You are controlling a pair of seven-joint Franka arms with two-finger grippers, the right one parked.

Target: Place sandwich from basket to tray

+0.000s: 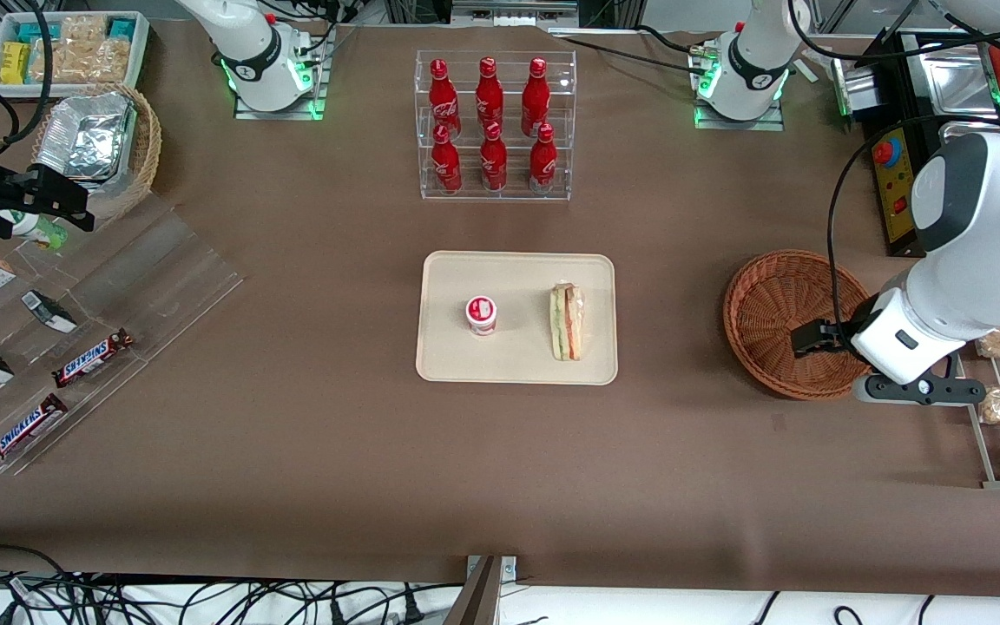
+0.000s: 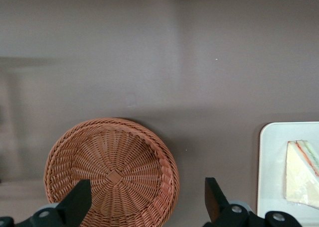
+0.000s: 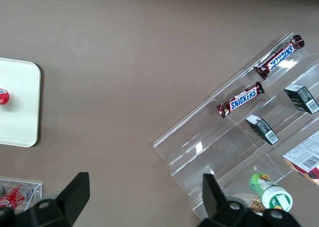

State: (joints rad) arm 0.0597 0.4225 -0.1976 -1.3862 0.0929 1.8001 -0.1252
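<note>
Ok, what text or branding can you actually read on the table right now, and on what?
"SNICKERS": on two chocolate bars on the clear acrylic stand.
Red bottles in the clear rack: white script, too small to read.
Red-lidded cup on the tray: label unreadable.
Sandwich and basket: no text.
End effector, open above the basket: no markings.

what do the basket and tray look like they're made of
Basket: woven wicker, reddish-brown, matte; its radial weave shows plainly below the open gripper. Tray: smooth cream-beige, low rim, probably plastic, though that's unsure. It holds the sandwich.
</note>
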